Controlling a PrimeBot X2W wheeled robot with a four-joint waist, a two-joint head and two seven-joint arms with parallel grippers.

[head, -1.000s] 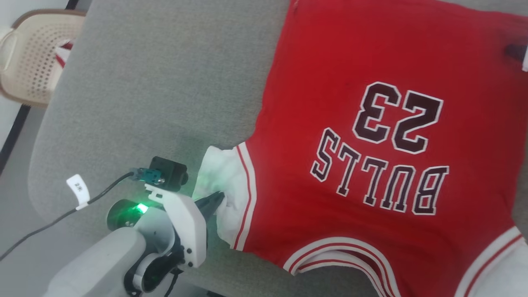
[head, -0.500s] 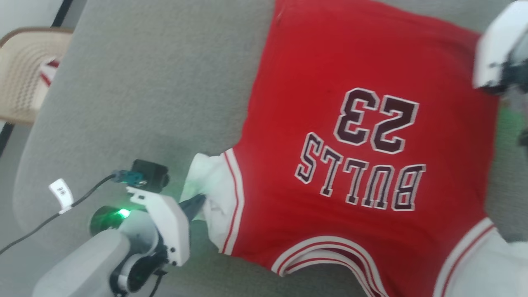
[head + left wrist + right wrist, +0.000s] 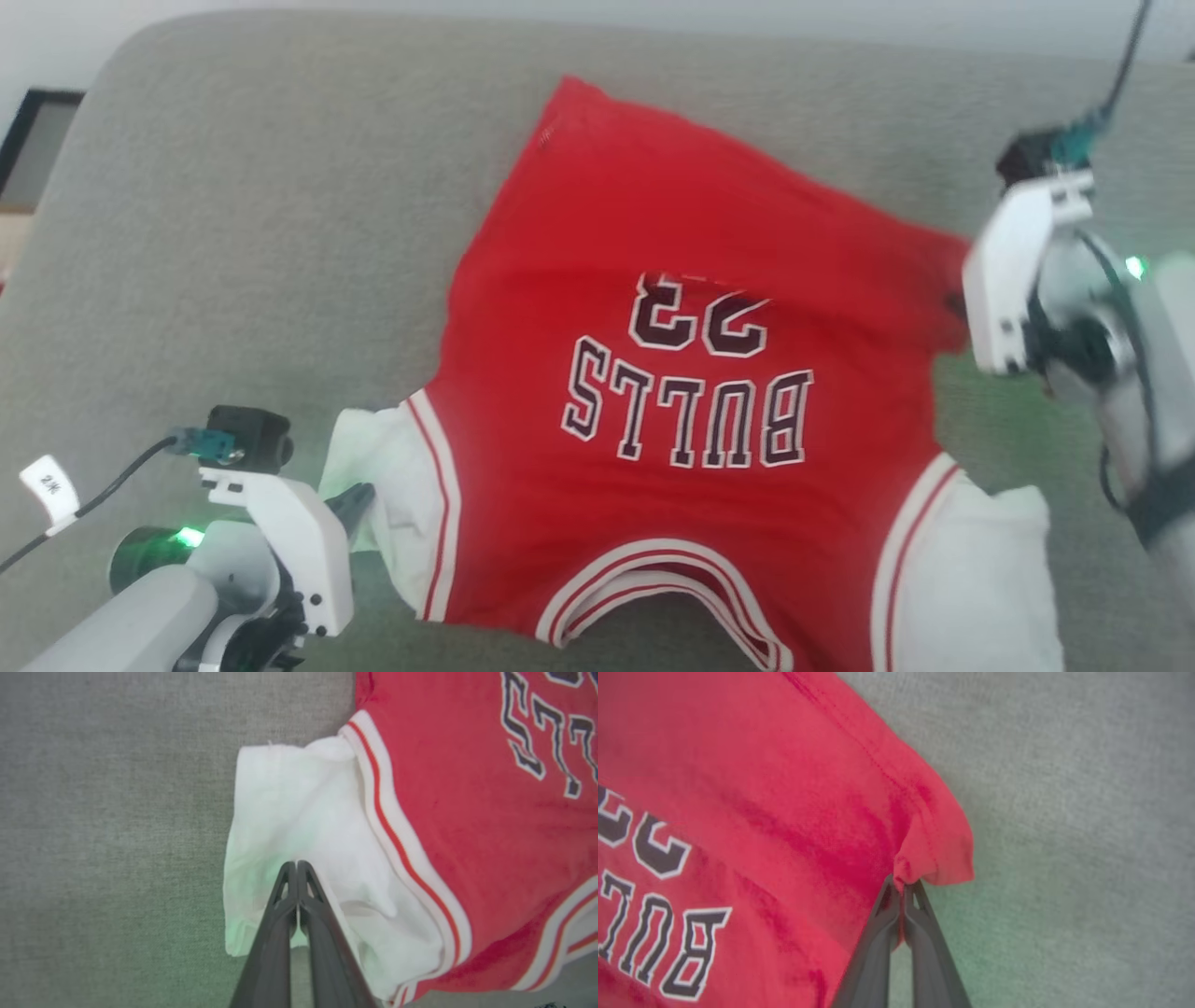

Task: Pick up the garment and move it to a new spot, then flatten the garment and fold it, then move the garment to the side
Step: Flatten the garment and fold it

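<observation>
grey fabric surface (image 3: 233,233) carries the red garment (image 3: 840,308), lettering up, collar (image 3: 653,574) at 6 o'clock, white sleeves (image 3: 387,485) at 8 and 4.

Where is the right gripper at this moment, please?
In the head view, the right gripper sits at the right side, shut on the far right hem corner of the garment, which lies on the grey padded surface.

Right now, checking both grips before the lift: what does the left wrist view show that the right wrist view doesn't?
Left wrist view: the left gripper, jaws shut on the garment's white sleeve, beside its striped edge. Right wrist view: the right gripper, jaws shut on a bunched red hem corner. Both: red cloth, dark lettering, the grey surface.
</observation>
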